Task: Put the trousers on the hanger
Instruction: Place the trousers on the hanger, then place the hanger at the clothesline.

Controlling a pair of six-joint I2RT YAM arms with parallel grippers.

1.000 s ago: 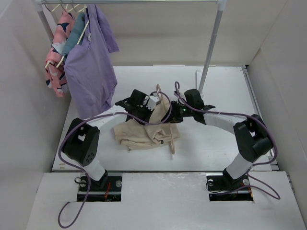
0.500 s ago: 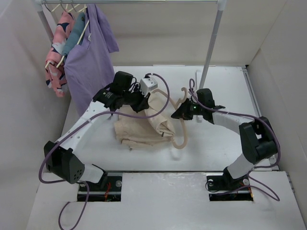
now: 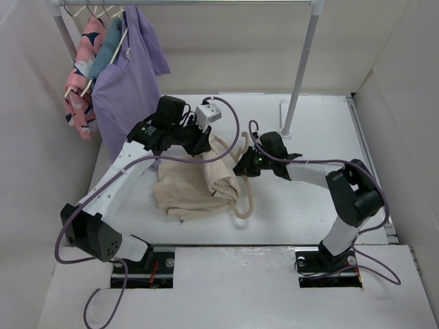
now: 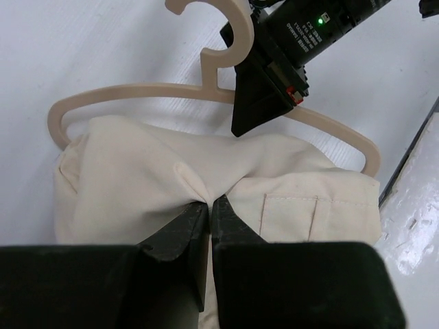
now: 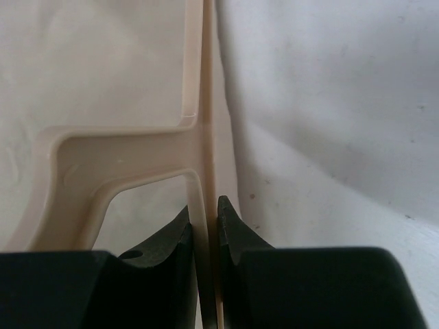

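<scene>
From above, the trousers (image 3: 192,188) cover the left side of the hanger (image 3: 248,195). The fingertips of the left gripper (image 4: 209,204) are hidden there under its own body. In the left wrist view the hanger's lower run goes behind the cloth, and the gripper's body cuts off the near part of the trousers. The right wrist view shows only a short stretch of the hanger, cut off at the top edge.
</scene>
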